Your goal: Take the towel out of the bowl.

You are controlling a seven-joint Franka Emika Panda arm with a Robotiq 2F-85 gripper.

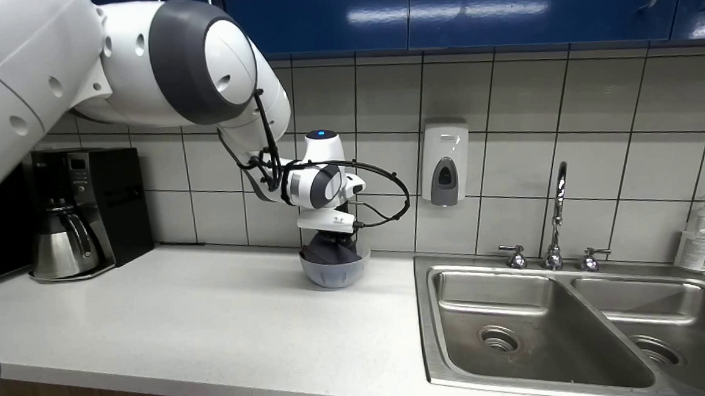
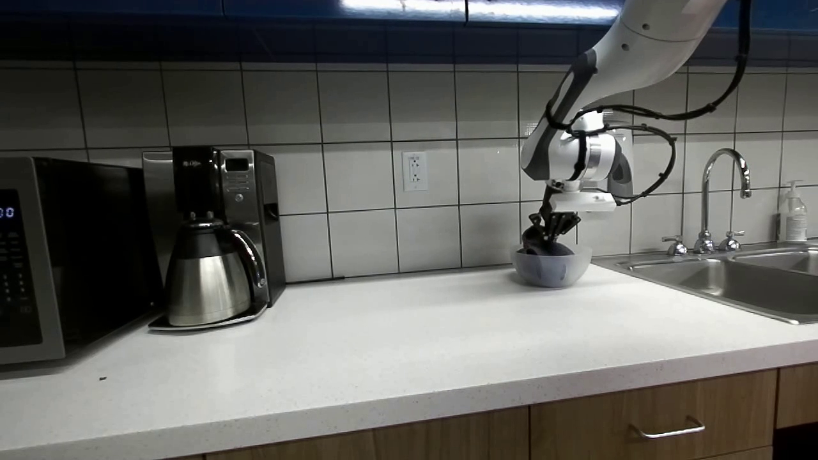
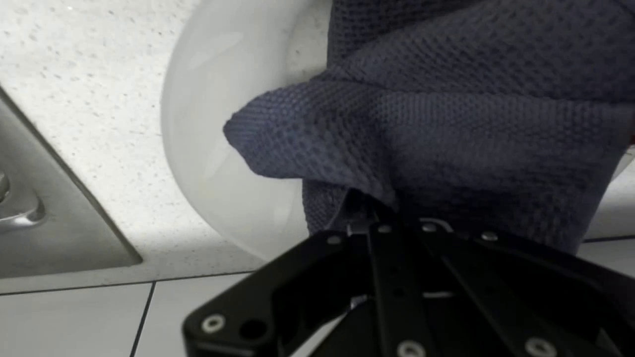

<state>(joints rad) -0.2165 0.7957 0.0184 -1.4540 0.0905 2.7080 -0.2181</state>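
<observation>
A dark blue-grey towel point(image 3: 446, 129) is bunched in a translucent bowl point(image 3: 218, 148), and part of it rises above the rim. The bowl point(image 1: 333, 277) stands on the counter near the tiled wall, and the towel point(image 1: 330, 253) shows in it. An exterior view also shows the bowl point(image 2: 578, 263) with the towel point(image 2: 544, 249). My gripper point(image 3: 389, 210) points down into the bowl, its fingers close together with a towel fold pinched between them. The fingertips are partly hidden in the cloth. The gripper point(image 2: 548, 237) is over the bowl in an exterior view.
A double steel sink point(image 1: 430, 322) with a faucet point(image 1: 556, 222) lies beside the bowl. A coffee maker point(image 2: 265, 223) with a steel carafe point(image 2: 211, 281) and a microwave point(image 2: 96, 255) stand at the far end. A soap dispenser point(image 1: 445, 162) hangs on the wall.
</observation>
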